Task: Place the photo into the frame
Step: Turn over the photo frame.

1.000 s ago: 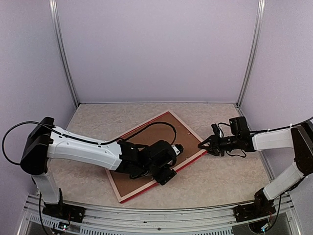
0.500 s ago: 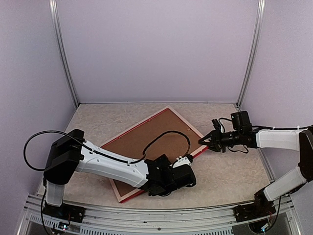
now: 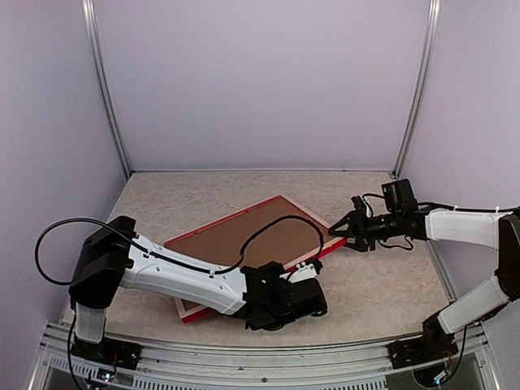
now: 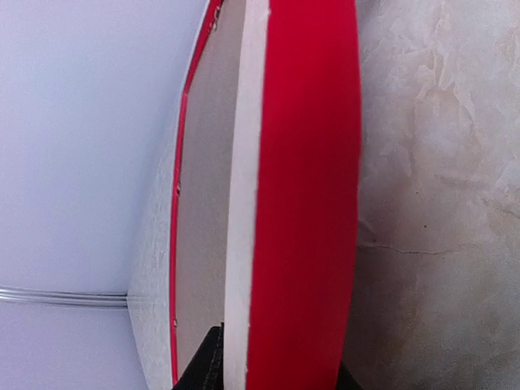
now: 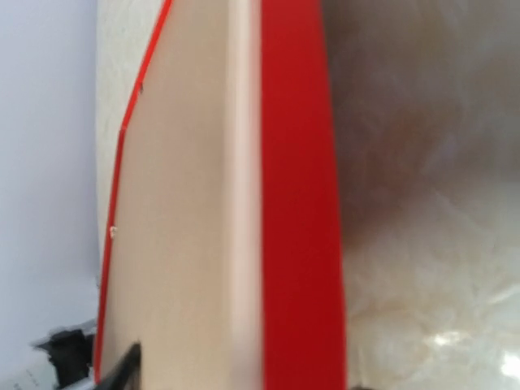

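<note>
Left gripper (image 3: 302, 275): fingers are clamped narrowly on the near long edge of the frame (image 4: 305, 203), toward its right end. The frame is held across the middle of the desk (image 3: 162, 203), set diagonally, with the red face turned down and the brown backing board (image 3: 244, 236) turned up. Its left corner is nearest, its right corner farther. Right gripper (image 3: 341, 233): fingers are half open around the frame's right corner.
</note>
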`<state>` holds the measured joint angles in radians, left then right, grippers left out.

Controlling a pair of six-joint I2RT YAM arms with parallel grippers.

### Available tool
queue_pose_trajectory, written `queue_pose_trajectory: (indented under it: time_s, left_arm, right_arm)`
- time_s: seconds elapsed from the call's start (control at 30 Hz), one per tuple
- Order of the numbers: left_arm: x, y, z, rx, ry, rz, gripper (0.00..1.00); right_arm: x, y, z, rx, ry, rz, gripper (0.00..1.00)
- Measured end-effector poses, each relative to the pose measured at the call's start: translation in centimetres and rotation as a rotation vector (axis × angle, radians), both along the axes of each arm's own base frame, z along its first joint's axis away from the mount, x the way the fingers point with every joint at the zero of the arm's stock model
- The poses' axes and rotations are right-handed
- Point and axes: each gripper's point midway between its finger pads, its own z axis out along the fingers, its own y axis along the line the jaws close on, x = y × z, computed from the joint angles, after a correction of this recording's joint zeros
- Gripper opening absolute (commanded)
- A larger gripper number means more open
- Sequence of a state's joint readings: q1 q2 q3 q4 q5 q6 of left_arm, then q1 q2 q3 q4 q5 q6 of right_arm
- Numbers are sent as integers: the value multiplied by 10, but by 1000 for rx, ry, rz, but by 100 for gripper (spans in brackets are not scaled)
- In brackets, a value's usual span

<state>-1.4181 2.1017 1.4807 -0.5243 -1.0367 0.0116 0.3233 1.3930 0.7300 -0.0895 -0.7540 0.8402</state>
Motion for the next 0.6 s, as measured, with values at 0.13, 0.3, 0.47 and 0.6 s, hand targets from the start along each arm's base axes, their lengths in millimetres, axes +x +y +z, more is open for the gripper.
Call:
queue_pose_trajectory:
  time_s: [0.13, 0.3, 0.47, 0.6]
  left_arm:
    - [5, 10, 2, 42, 15, 13, 0]
    - [11, 10, 20, 45, 20, 11, 0]
    - [19, 3, 74, -29, 63, -20, 0]
    - [28, -2, 137, -179, 113, -45, 0]
  right_arm:
    - [14, -2, 17, -47, -93, 15, 87]
    - [34, -15, 43, -72, -180, -2, 88]
    - [57, -44, 70, -101, -250, -66, 88]
    - [72, -65, 90, -127, -304, -107, 88]
